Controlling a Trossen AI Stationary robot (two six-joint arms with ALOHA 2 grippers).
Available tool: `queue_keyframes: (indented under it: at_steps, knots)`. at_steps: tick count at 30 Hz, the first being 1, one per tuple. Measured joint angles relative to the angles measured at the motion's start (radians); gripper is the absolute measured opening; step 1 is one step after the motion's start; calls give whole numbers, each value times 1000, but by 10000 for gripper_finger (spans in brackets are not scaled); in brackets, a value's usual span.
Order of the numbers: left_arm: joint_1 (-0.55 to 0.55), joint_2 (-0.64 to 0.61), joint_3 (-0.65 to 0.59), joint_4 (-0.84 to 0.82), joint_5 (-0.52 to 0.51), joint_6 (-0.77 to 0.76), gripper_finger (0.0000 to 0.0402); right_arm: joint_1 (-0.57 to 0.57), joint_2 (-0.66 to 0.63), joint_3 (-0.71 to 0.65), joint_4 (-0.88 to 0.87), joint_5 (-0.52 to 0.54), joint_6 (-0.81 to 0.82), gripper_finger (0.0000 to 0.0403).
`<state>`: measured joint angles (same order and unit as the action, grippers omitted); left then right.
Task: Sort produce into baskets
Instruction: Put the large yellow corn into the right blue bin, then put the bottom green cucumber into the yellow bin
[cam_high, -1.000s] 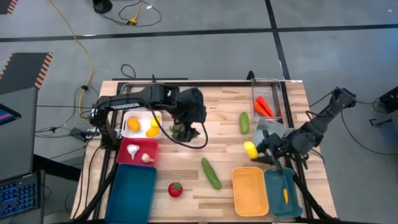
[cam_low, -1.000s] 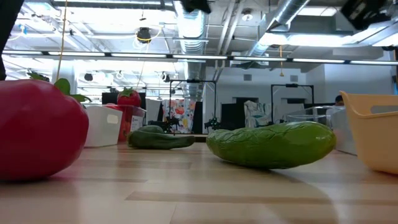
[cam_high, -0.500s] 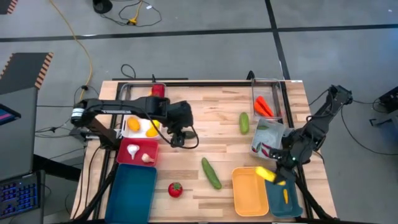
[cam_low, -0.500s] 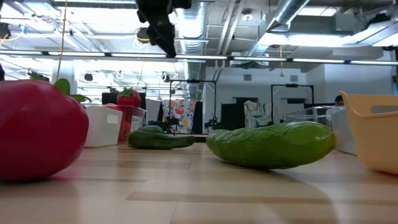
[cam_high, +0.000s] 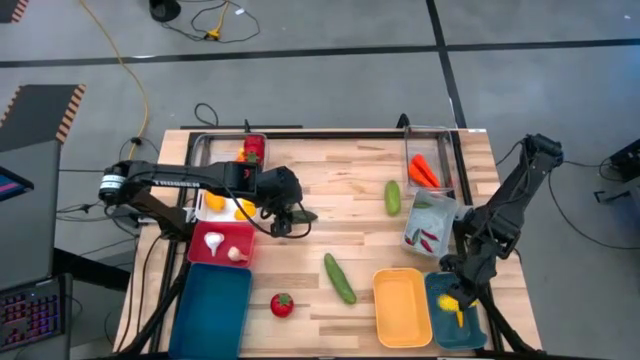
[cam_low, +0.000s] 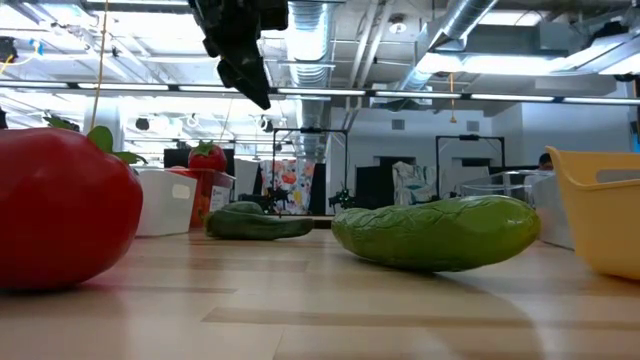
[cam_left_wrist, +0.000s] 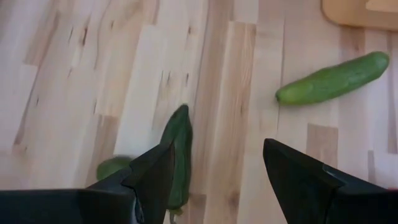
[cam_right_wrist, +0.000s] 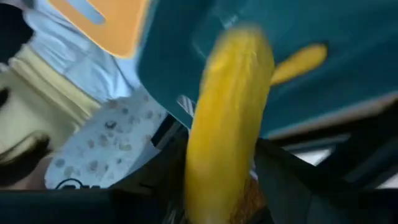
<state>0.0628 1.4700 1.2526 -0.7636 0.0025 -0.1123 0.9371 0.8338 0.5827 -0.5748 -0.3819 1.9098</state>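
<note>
Landmark: we place everything by the small teal basket (cam_high: 455, 310), which sits at the table's near right corner, touching the orange-yellow basket (cam_high: 402, 307).

Right gripper: our right gripper (cam_high: 455, 296) hangs directly over the small teal basket, its jaws opening around a yellow squash (cam_right_wrist: 227, 118) — the wrist view shows the fingers low on either side of it and the basket floor just beyond.

Basket contents: one small yellow piece (cam_high: 459, 315) already lies inside the teal basket.

Risk at release: we judge that the squash, long and smooth, could catch the basket's rim or land on the piece inside, then roll out toward the table edge, which is just beside this basket.

Left gripper: our left gripper (cam_left_wrist: 214, 168) hovers far across the table from the teal basket, beside the white basket (cam_high: 212, 190), jaws wide and holding nothing.

Left target: a dark green chilli (cam_left_wrist: 177, 146) lies on the wood between the fingers, closer to one of them.

Risk at grasp: we think the off-centre jaws could push the chilli aside instead of gripping it — a light, tapered piece may skid on the wood.

Loose produce: a cucumber (cam_high: 339, 277) and a tomato (cam_high: 282, 304) lie on the wood well left of the teal basket, apart from both arms.
</note>
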Motion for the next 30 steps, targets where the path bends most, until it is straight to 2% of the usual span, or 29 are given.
queue_keyframes:
  at_steps: [3, 9, 13, 24, 30]
  knots:
    - [-1, 0, 0, 17, 0, 5, 231, -1, 18, 0, 0, -46, 13, 231]
    - [-9, 1, 0, 48, 15, 10, 231, -2, 22, 0, 13, -55, 12, 243]
    - [-48, 4, 0, 154, 16, 19, 231, -2, 22, 0, 38, -65, -1, 244]
    - [-200, 4, 0, 395, 18, 172, 231, -2, 22, 0, 39, -65, 1, 244]
    - [-241, 17, 1, 509, 17, 180, 231, -7, 22, 0, 63, -65, 5, 244]
